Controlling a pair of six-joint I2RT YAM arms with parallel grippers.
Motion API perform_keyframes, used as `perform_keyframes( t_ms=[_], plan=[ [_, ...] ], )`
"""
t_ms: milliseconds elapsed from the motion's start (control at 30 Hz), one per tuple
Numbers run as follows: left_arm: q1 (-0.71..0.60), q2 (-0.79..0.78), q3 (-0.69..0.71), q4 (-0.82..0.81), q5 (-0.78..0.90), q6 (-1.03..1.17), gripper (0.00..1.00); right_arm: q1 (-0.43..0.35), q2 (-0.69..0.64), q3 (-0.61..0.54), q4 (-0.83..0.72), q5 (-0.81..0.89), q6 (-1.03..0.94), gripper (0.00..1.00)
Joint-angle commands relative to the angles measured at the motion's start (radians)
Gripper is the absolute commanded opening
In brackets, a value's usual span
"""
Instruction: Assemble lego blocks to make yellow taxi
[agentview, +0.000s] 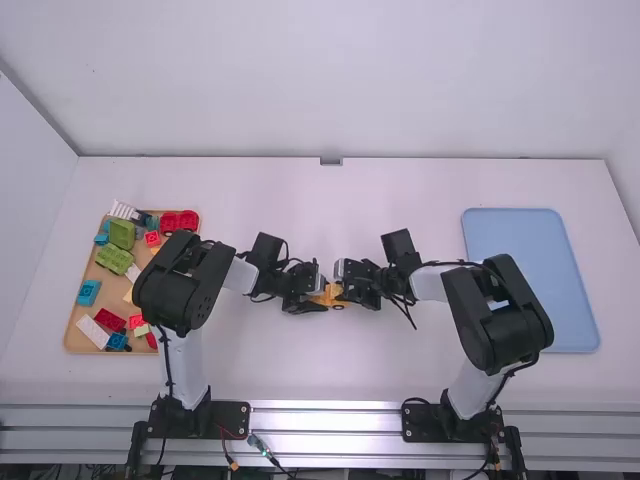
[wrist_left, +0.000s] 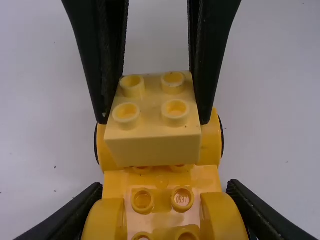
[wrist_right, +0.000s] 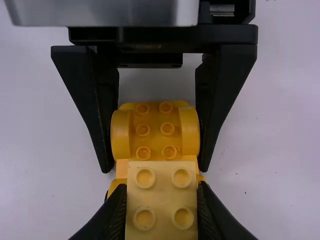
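Observation:
Near the table's middle, my left gripper (agentview: 314, 297) and my right gripper (agentview: 348, 288) face each other across a yellow-orange wheeled car base (agentview: 330, 296). The left gripper (wrist_left: 162, 212) is shut on the sides of the car base (wrist_left: 161, 188), whose studs face up. A pale yellow two-by-two brick (wrist_left: 153, 149) is pinched by the right gripper (wrist_right: 162, 207), which is shut on it. That brick (wrist_right: 162, 200) sits over one end of the car base (wrist_right: 155, 131); I cannot tell whether it is fully seated.
On the left stands a wooden tray (agentview: 84, 338) with several green, red, blue and white blocks. A blue tray (agentview: 530, 280) lies on the right side of the white table (agentview: 330, 370).

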Motion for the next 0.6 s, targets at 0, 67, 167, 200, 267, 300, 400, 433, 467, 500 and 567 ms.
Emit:
perform_keyframes(
  t_ms=[0, 67, 167, 200, 267, 300, 400, 433, 467, 500, 567],
  plan=[
    [-0.009, 0.024, -0.025, -0.027, -0.045, 0.025, 0.44, 0.000, 0.011, 0.026, 0.011, 0.047, 0.003, 0.23],
    [-0.004, 0.024, -0.025, -0.040, -0.044, 0.038, 0.44, 0.000, 0.011, 0.027, 0.011, 0.048, 0.003, 0.23],
    [-0.011, 0.024, -0.025, -0.054, -0.045, 0.057, 0.43, 0.000, 0.011, 0.026, 0.007, 0.048, 0.002, 0.23],
    [-0.011, 0.024, -0.025, -0.054, -0.045, 0.057, 0.43, 0.000, 0.011, 0.026, 0.006, 0.048, 0.002, 0.23],
    [-0.009, 0.024, -0.025, -0.053, -0.045, 0.057, 0.43, 0.000, 0.011, 0.026, 0.003, 0.048, 0.002, 0.25],
    [-0.009, 0.024, -0.025, -0.053, -0.045, 0.057, 0.43, 0.003, 0.011, 0.026, 0.003, 0.048, 0.002, 0.25],
    [-0.010, 0.024, -0.025, -0.053, -0.045, 0.057, 0.43, 0.022, 0.011, 0.026, 0.013, 0.087, 0.000, 0.20],
    [-0.010, 0.024, -0.025, -0.053, -0.045, 0.057, 0.42, 0.034, 0.011, 0.027, 0.016, 0.120, 0.004, 0.20],
    [-0.010, 0.024, -0.025, -0.054, -0.045, 0.057, 0.43, 0.042, 0.011, 0.027, 0.016, 0.139, 0.006, 0.20],
    [-0.010, 0.024, -0.025, -0.054, -0.045, 0.057, 0.43, 0.052, 0.011, 0.030, 0.015, 0.164, 0.011, 0.19],
    [-0.010, 0.024, -0.025, -0.054, -0.045, 0.057, 0.43, 0.077, 0.011, 0.035, 0.005, 0.190, 0.011, 0.17]
  ],
)
